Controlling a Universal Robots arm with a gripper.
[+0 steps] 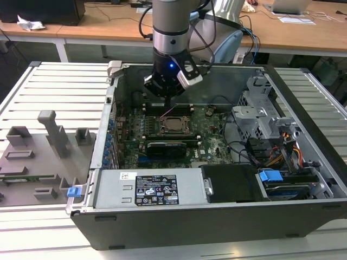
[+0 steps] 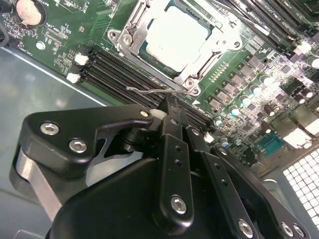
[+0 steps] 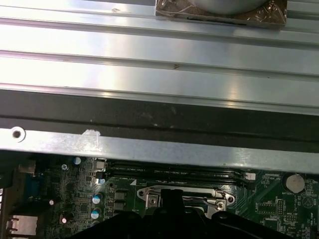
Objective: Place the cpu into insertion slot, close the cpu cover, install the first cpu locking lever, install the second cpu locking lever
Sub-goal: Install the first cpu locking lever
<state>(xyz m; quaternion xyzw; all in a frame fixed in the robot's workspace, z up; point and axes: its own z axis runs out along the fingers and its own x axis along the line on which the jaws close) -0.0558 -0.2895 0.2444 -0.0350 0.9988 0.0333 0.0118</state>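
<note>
While the cpu (image 2: 173,36) lies flat under the shut cpu cover (image 2: 133,24), the jaws, pressed together, sit right at the thin locking lever (image 2: 149,91), which looks not yet hooked down and seems to need a slow, steady push.

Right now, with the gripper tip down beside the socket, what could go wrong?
The gripper sits right at the thin locking lever; a slip could let it spring free or bend.
The memory slots lie directly beside the tip and could be scraped.
The cpu cover is down over the cpu; sideways force might shift it.
</note>
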